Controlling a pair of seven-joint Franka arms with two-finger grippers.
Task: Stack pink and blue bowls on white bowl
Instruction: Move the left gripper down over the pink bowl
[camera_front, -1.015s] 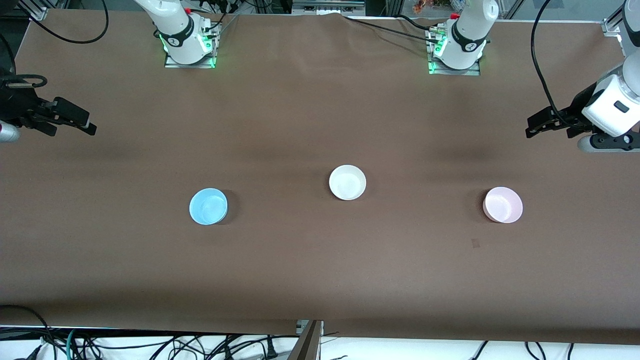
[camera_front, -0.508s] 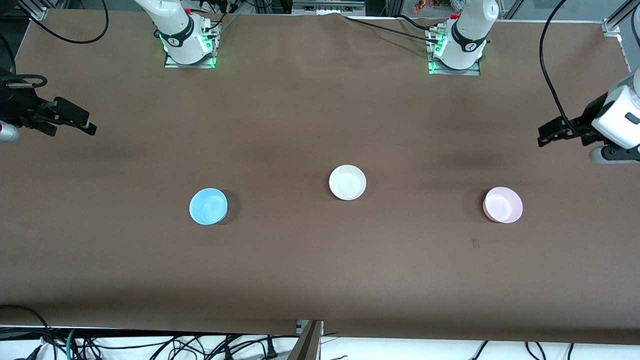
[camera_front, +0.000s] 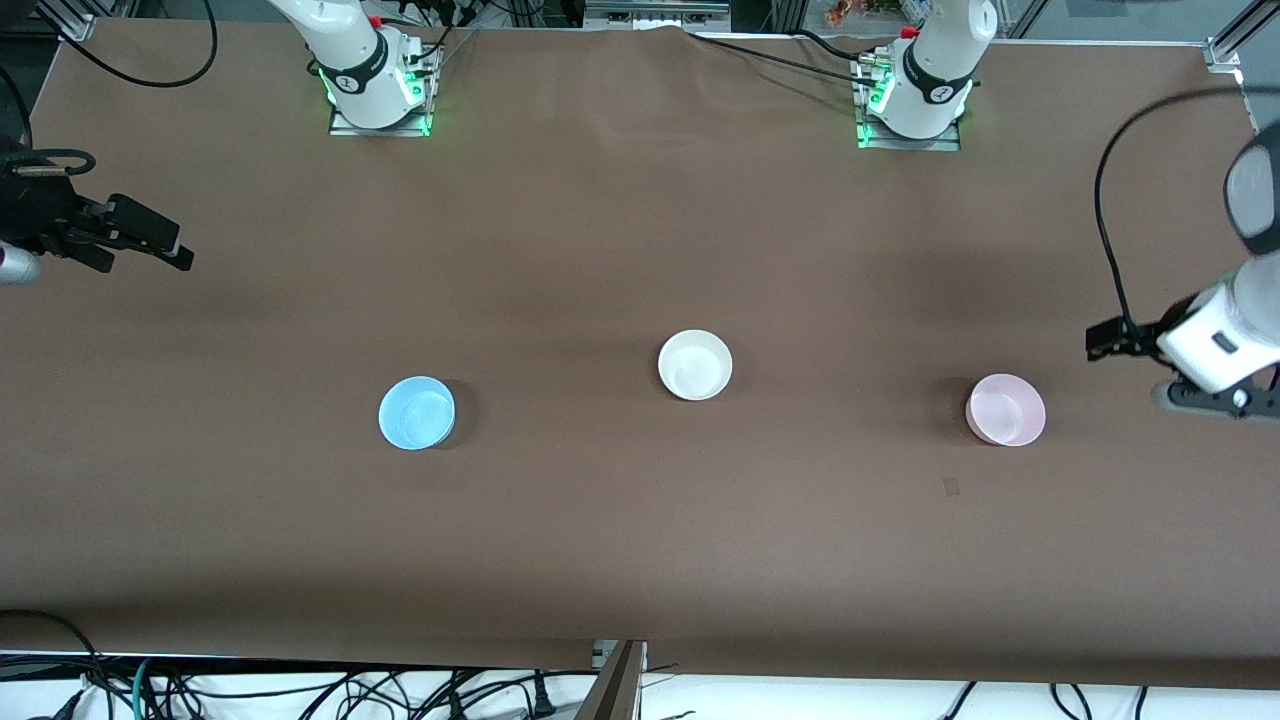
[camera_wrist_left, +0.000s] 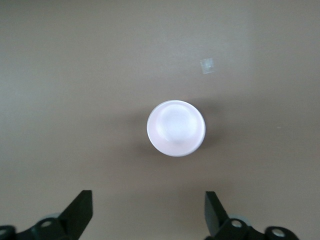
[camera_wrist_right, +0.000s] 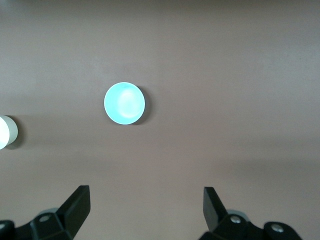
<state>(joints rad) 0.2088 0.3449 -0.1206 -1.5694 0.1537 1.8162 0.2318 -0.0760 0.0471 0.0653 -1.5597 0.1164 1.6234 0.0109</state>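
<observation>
Three bowls sat in a loose row on the brown table (camera_front: 640, 560), none stacked yet. The white bowl (camera_front: 695, 365) was in the middle. The blue bowl (camera_front: 416, 413) sat toward my right arm's end, at about 8 o'clock from the white one and a bit nearer the front camera. The pink bowl (camera_front: 1005, 409) sat toward my left arm's end, at roughly 4 o'clock from the white one.

Compared to a second ago, none of the bowls had budged. My left gripper (camera_front: 1105, 340) had though: it had swung over from well up the table edge and now hung in the air at about 2 o'clock from the pink bowl, near it but not touching. In my left wrist view the fingers (camera_wrist_left: 80, 212) were spread wide with nothing between them.

My right gripper (camera_front: 150, 240) hadn't moved at all, waiting over its end of the table, fingers (camera_wrist_right: 77, 205) spread apart and empty too.
</observation>
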